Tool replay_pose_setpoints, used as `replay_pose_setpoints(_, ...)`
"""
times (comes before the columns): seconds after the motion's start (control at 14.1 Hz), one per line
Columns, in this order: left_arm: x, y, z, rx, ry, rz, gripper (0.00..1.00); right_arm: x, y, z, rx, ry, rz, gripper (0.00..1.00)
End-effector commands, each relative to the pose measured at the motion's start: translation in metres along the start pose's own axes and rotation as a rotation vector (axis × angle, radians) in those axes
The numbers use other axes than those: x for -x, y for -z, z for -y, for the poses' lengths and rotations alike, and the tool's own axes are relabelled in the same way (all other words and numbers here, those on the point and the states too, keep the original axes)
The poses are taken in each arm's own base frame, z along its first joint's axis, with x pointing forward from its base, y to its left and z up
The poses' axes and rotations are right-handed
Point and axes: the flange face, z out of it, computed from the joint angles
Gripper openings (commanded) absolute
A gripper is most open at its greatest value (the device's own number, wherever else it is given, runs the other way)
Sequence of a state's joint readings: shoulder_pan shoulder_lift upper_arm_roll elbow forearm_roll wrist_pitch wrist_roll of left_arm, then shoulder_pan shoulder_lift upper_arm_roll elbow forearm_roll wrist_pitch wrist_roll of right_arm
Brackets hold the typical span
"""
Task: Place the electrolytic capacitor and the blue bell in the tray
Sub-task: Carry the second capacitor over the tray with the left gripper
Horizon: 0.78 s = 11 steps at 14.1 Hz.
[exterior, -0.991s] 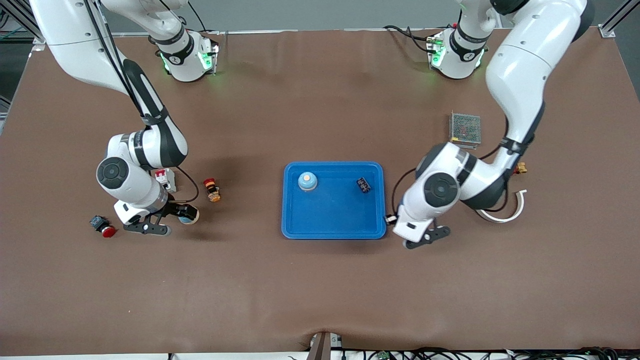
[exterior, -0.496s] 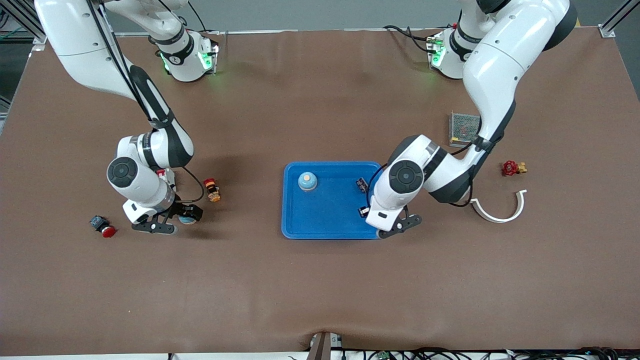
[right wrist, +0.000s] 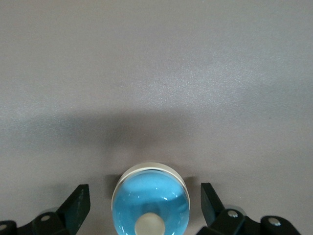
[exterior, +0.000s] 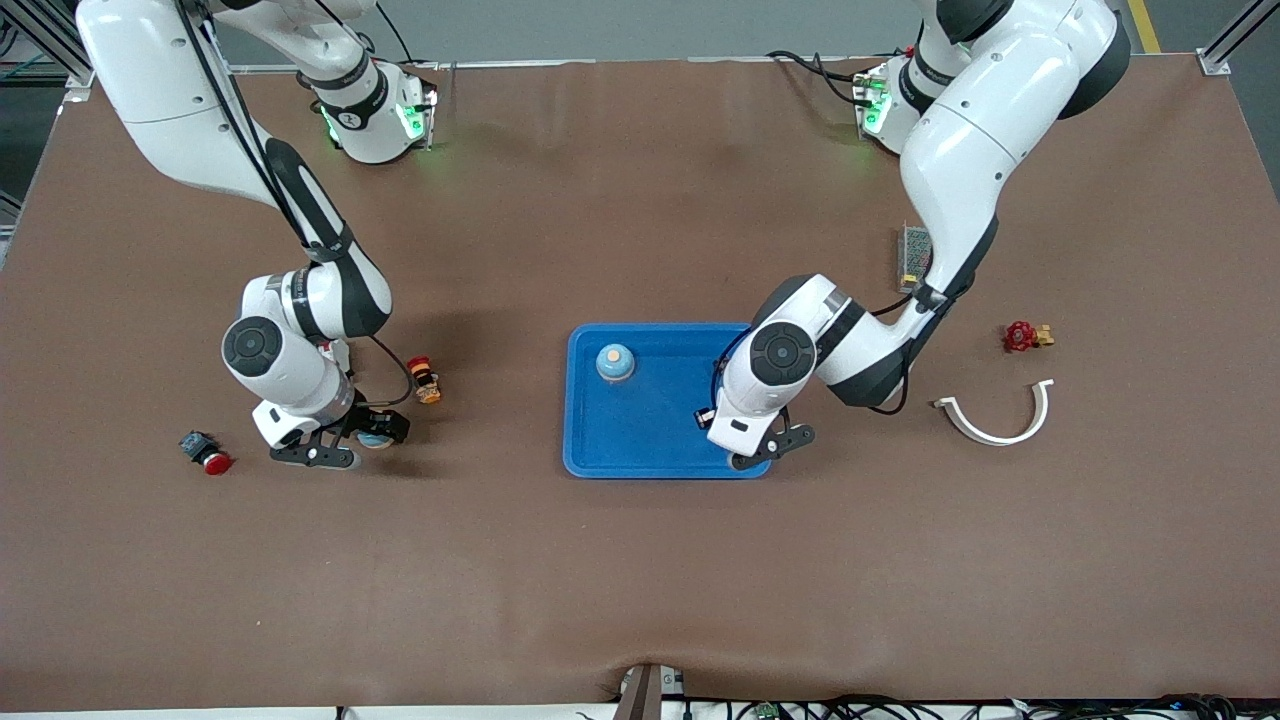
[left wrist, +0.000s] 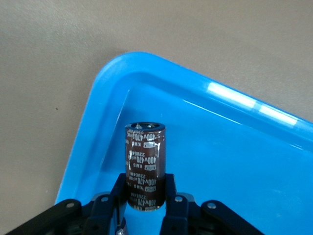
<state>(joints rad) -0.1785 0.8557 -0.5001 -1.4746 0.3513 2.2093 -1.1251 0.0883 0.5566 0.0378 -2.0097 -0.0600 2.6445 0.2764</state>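
Over the near corner of the tray (exterior: 600, 455) at the left arm's end, the left gripper (left wrist: 145, 205) is clamped on the electrolytic capacitor (left wrist: 145, 169), a dark brown cylinder with pale printed lettering down its side and a shiny end cap, held clear of the blue floor below it. The tray is a shallow bright-blue rectangle with rounded corners and a raised rim; farther in, near the edge away from the front camera, a small bell (exterior: 614, 362) with a blue dome and a pale knob sits in it. Toward the right arm's end of the table, the right gripper (right wrist: 145, 208) is low over the brown tabletop with its fingers spread wide to either side of the blue bell (right wrist: 149, 204), a glossy blue dome with a white rim and a cream button on top, standing on the table and not gripped.
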Motion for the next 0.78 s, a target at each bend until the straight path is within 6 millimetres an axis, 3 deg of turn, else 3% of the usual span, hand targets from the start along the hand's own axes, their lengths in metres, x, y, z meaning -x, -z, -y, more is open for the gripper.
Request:
replay_pose_setpoints(0.0, -0.0008, -0.0044, -0.0071, 0.012, 0.007, -0.012, 0.02, 0.0016, -0.0005, 0.0010, 0.003, 0.009, -0.009, 1.00)
replay_pose_setpoints(0.28, -0.0009, -0.0102, -0.0075, 0.020, 0.032, -0.010, 0.09, 0.0017, -0.0006, 0.0009, 0.003, 0.009, -0.008, 1.00)
replay_pose_setpoints(0.42, -0.0017, -0.0113, -0.0066, 0.017, 0.051, -0.009, 0.23, 0.0020, -0.0009, 0.0008, 0.004, 0.009, -0.005, 1.00)
replay_pose_setpoints(0.5, -0.0011, -0.0140, -0.0060, 0.014, 0.056, -0.005, 0.38, 0.0020, -0.0009, 0.0008, 0.004, 0.007, -0.005, 1.00)
replay_pose_setpoints(0.57, -0.0013, -0.0129, -0.0063, 0.016, 0.058, -0.008, 0.80, 0.0020, -0.0009, 0.0008, 0.004, 0.007, -0.005, 1.00)
replay_pose_setpoints(0.64, -0.0032, -0.0116, -0.0052, 0.018, 0.060, -0.009, 1.00, 0.0022, -0.0010, 0.0008, 0.005, 0.007, -0.003, 1.00)
replay_pose_setpoints(0.71, -0.0036, -0.0100, -0.0056, 0.020, 0.065, -0.010, 1.00, 0.0023, -0.0013, -0.0002, 0.006, 0.006, 0.000, 0.90)
